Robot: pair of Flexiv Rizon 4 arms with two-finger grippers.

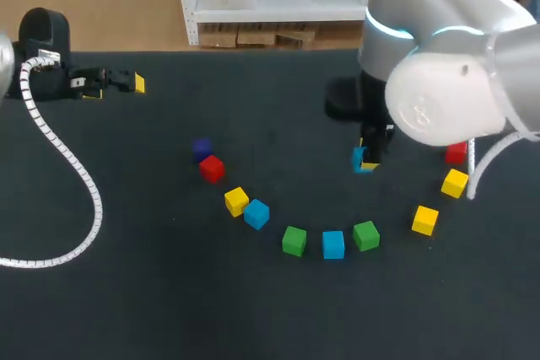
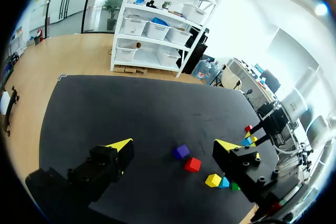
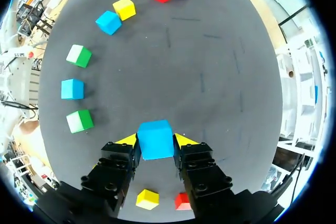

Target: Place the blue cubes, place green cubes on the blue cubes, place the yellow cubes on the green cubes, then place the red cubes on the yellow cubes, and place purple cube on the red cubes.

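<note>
My right gripper (image 3: 155,142) is shut on a blue cube (image 3: 155,139), low over the black table right of centre (image 1: 365,161). Ahead of it an arc of cubes lies on the table: purple (image 1: 202,149), red (image 1: 211,169), yellow (image 1: 236,201), blue (image 1: 256,213), green (image 1: 294,240), blue (image 1: 333,244), green (image 1: 366,235). Two yellow cubes (image 1: 424,220) (image 1: 454,183) and a red one (image 1: 456,153) lie under and beside the right arm. My left gripper (image 1: 118,83) stands open and empty at the far left, well away from the cubes. Its wrist view shows the purple cube (image 2: 181,151) and the red cube (image 2: 192,164) ahead.
A white ribbed cable (image 1: 72,179) loops over the table's left side. The right arm's bulky white joint (image 1: 439,103) hangs over the right part of the table and hides some of it. Bare black surface (image 1: 278,107) lies between the arc and the far edge.
</note>
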